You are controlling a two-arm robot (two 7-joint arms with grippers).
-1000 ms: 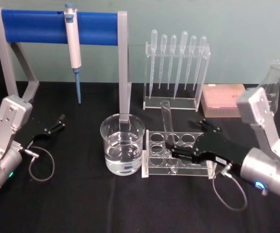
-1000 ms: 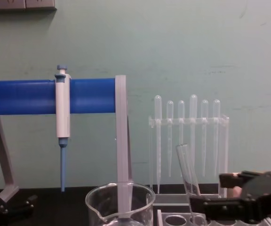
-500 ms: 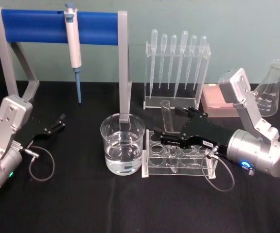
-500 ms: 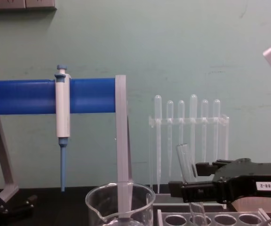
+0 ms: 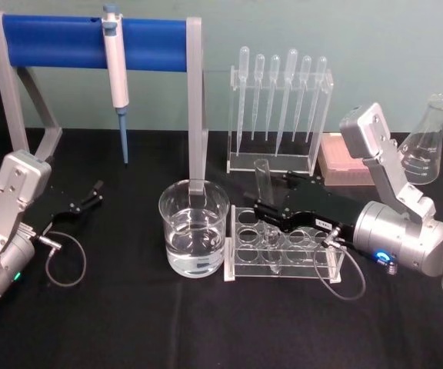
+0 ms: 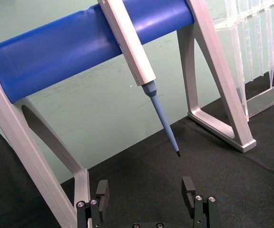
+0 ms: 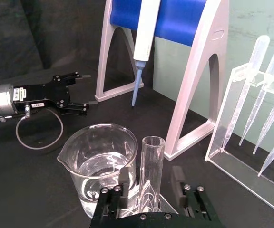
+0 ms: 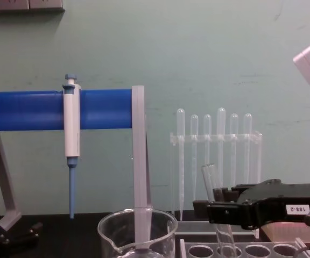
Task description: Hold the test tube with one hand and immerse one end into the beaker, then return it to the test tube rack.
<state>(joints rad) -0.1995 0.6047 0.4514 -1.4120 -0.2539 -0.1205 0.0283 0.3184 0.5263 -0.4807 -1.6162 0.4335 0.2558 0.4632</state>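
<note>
Test tube (image 7: 152,156) in rack (image 5: 233,269) between right gripper's (image 7: 151,178) parted fingers (image 7: 127,178); clear liquid (image 5: 194,247) in beaker (image 5: 166,223); left gripper's (image 6: 145,190) fingers (image 6: 102,189) wide.

- My right gripper (image 5: 270,194) is black, its white label (image 8: 295,209) printed in dark characters.
- At its tip, the test tube (image 5: 263,175) is clear glass.
- Beside it, the beaker (image 5: 194,231) is equally clear.
- Behind it I see a pink box (image 5: 351,157).
- Beneath it, black cloth (image 5: 168,323).

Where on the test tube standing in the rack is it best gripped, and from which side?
Grip the test tube on its bare upper shaft, under the open rim; its lower part sits in the rack. Come level from the robot's right, away from the beaker, fingers straddling the near-upright glass, as the closing right gripper does.
</note>
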